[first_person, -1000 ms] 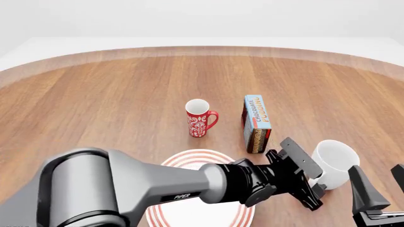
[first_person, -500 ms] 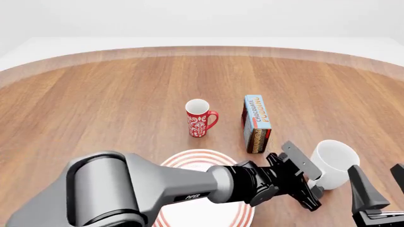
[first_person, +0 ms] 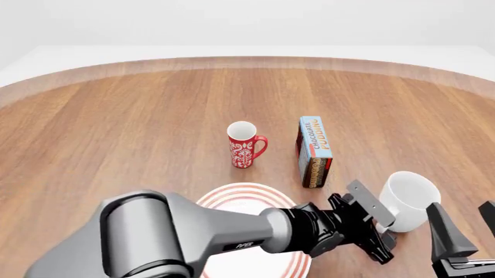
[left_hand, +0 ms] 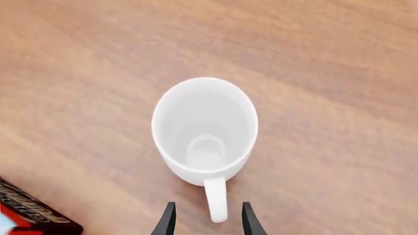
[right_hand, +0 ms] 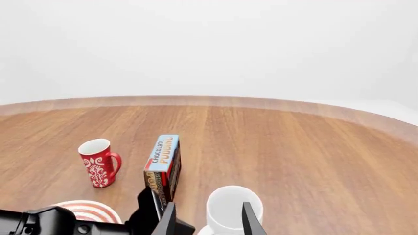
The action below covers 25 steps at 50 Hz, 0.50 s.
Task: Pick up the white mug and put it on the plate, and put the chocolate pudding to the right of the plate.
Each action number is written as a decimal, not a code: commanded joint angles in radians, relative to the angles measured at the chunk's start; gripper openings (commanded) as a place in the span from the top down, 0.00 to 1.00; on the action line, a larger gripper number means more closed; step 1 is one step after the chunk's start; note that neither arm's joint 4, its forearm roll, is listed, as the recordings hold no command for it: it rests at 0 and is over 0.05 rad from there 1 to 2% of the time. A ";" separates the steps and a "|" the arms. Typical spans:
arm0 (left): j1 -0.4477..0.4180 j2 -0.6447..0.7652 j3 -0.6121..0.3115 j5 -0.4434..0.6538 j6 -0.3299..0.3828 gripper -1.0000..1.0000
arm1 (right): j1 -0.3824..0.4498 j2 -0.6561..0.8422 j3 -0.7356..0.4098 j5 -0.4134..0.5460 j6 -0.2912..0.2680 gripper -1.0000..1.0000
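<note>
Grey and round, the left arm (first_person: 178, 231) reaches across the near side of the table (first_person: 116, 133), passing over the plate (first_person: 232, 194) with red rings. Only parts of the plate show around the arm. The left fingers (left_hand: 206, 220) are spread apart, one on each side of the handle of the white mug (left_hand: 204, 129), and do not squeeze it (the wrist view shows a gap on both sides of the handle). The mug stands upright on the table, to the right of the plate, with its handle pointing toward the left arm.

At the near right corner sit the right fingers (first_person: 464, 231), dark and pointed. They are open and hold nothing, and they are just beside the white mug, not touching it.

A little farther back stands the chocolate pudding (first_person: 315, 150). It rests on a long thin side with its blue face up, behind the mug and the plate and a bit to the right of the plate's middle.

To the left of the pudding, near it but not touching, stands the red mug (first_person: 244, 145) with a white pattern. Its handle points toward the pudding.
</note>
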 commanded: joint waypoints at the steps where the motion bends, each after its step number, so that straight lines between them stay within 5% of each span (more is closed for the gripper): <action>1: 0.001 0.021 -0.018 0.007 0.001 0.00 | 0.000 -0.001 0.000 0.001 0.000 0.00; 25: -0.013 0.038 -0.015 -0.002 -0.008 0.00 | 0.000 -0.001 0.000 0.001 0.000 0.00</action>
